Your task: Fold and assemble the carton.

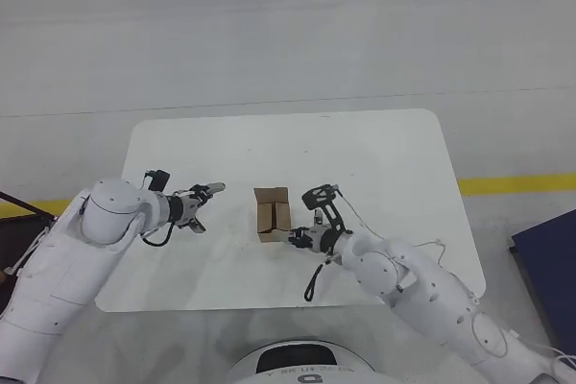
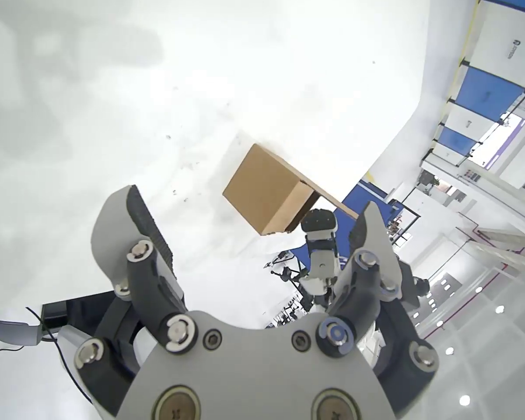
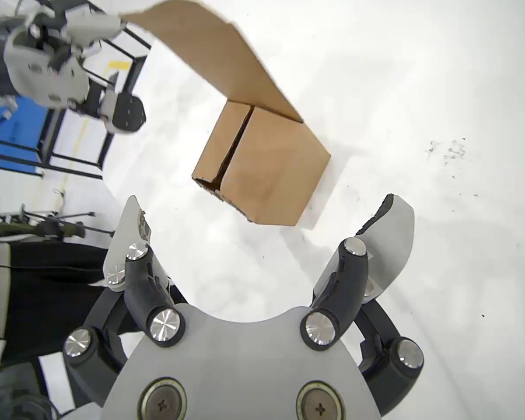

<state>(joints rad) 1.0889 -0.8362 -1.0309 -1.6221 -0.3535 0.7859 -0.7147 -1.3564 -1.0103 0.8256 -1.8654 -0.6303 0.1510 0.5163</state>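
**Top view.** One carton [image 1: 272, 211] of brown corrugated cardboard, box-shaped, stands on one white table [image 1: 384, 154] with rounded corners. Its top is not closed. Two white arms flank the carton. The left gripper [image 1: 207, 202] hovers near one side of the carton and clear of it, with the forearm roughly level and the fingers aimed at the carton. The right gripper [image 1: 298, 238] sits just beside the opposite side, at the corner nearer the robot, with the elbow bent back toward the robot.

**Left wrist view.** The carton [image 2: 262, 190] presents two plain, smooth walls meeting at a sharp edge. One flap projects beyond its far edge. The left gripper's two grey fingers [image 2: 113, 220], faced with ribbed black pads, are spread wide with nothing between them. The right gripper [image 2: 317, 225] appears beyond the carton, close to the flap.

**Right wrist view.** One long flap curves outward from the carton's [image 3: 267, 168] upper edge. On the adjoining face, two panels meet along a dark slit with a ragged lower corner. The right gripper's two fingers [image 3: 393, 220] stand wide apart, holding nothing, just short of the carton.
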